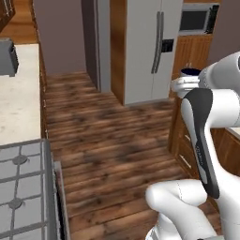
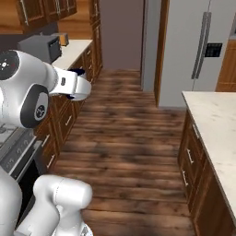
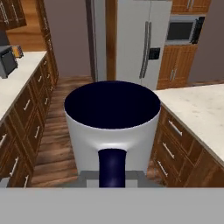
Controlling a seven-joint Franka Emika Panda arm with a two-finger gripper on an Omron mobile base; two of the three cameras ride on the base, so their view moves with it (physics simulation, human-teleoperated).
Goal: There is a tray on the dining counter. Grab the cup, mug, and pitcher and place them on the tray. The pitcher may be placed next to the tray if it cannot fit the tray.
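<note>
Kitchen, wood floor [image 1: 108, 140] | fingers [image 3: 112, 181] clamped on mug [image 3: 113, 127] handle | mug held above floor

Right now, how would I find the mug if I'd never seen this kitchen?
Look down the wood-floored aisle toward the big grey fridge. In front of it, held up off the floor at the robot's tool, is the mug. It is round with a pale outside, a dark navy inside and a navy handle, and nothing else hangs in the air there.

White robot arm with dark joints

The arm [image 1: 206, 140] has smooth rounded white shells, a long black strip along one link, and a round black joint cap.
</note>
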